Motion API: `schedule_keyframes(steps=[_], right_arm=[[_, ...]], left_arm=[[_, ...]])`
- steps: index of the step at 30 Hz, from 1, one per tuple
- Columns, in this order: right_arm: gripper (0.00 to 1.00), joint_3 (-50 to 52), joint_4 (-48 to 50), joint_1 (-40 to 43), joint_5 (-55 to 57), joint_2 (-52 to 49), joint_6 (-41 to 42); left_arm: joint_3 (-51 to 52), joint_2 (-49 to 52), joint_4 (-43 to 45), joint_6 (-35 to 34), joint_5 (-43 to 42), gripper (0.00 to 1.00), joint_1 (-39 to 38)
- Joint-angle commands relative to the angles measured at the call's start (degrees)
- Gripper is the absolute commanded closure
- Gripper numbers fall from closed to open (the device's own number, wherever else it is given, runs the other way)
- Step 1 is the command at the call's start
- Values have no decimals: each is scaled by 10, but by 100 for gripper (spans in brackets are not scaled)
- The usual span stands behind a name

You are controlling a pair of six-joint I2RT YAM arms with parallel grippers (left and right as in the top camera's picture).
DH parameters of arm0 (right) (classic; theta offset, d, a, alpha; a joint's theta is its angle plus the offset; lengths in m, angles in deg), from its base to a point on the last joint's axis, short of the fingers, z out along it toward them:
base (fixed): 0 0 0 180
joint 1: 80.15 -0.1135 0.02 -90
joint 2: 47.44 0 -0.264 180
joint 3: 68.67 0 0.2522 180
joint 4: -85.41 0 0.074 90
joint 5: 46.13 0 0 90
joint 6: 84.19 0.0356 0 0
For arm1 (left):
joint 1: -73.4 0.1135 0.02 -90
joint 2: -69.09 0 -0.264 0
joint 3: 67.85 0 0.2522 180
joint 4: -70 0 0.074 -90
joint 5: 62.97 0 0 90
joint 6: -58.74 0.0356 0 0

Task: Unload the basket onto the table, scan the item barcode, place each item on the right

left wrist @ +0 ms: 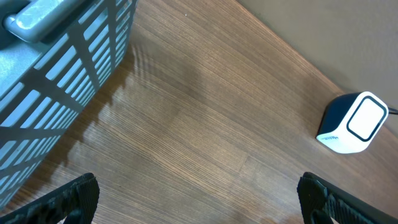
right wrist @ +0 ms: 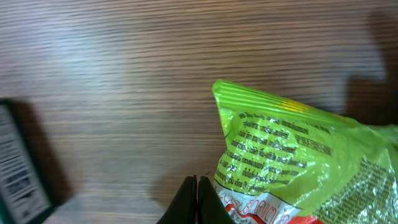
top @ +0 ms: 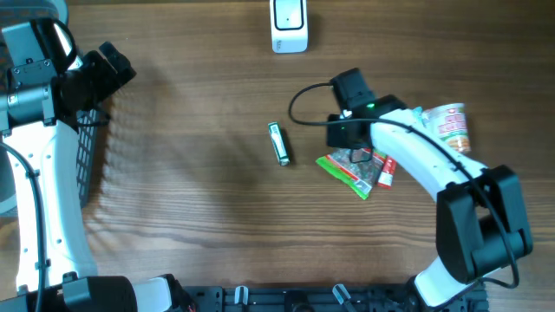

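Note:
A green snack packet (top: 341,173) lies right of the table's centre, and it fills the lower right of the right wrist view (right wrist: 292,155). My right gripper (top: 352,154) sits over the packet's upper edge. In the wrist view its fingers (right wrist: 198,199) are pressed together just left of the packet's edge, and nothing shows between them. The white barcode scanner (top: 289,26) stands at the far edge of the table and also appears in the left wrist view (left wrist: 354,123). My left gripper (top: 117,65) hangs wide open (left wrist: 199,205) at the far left, above bare wood.
A small dark green box (top: 278,144) lies left of the packet (right wrist: 18,168). A red tube (top: 386,172) and a noodle cup (top: 451,126) lie to its right. A grey mesh basket (top: 87,147) stands at the left edge (left wrist: 56,74).

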Motion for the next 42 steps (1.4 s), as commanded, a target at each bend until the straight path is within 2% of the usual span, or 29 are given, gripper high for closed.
schedule_keyframes(steps=[1, 3, 5, 8, 12, 16, 21, 26, 29, 31, 34, 37, 39, 42], right_arm=[[96, -2, -15, 42, 0, -11, -28], [96, -2, -28, 55, -6, -9, -37], [96, -3, -29, 62, -41, -9, -91], [90, -10, -35, 61, -106, -9, -161], [84, -16, -43, 60, -200, -4, -178], [83, -10, -54, 59, -266, -4, -169], [83, 18, -96, 55, -167, -4, -129], [80, 14, -181, 57, 79, -4, -69], [81, -6, -205, 57, 102, -3, -67], [81, -28, -210, 57, 46, -1, -85], [76, -65, -200, 52, -123, 4, -159], [64, -81, -165, 39, -271, 4, -178], [60, -81, -134, 23, -314, 4, -175], [58, -80, -91, -29, -283, 3, -143]], left_arm=[[-1, 2, 1, -2, 8, 0, 2], [-1, 2, 1, -1, 8, 0, 2], [-1, 2, 1, -1, 8, 0, 2], [-1, 2, 1, -1, 8, 0, 2], [-1, 2, 1, -1, 8, 0, 2], [-1, 2, 1, -1, 8, 0, 2], [-1, 2, 1, -2, 8, 0, 2], [-1, 2, 1, -2, 8, 0, 2], [-1, 2, 1, -1, 8, 0, 2], [-1, 2, 1, -1, 8, 0, 2], [-1, 2, 1, -1, 8, 0, 2], [-1, 2, 1, -1, 8, 0, 2], [-1, 2, 1, -2, 8, 0, 2], [-1, 2, 1, -2, 8, 0, 2]])
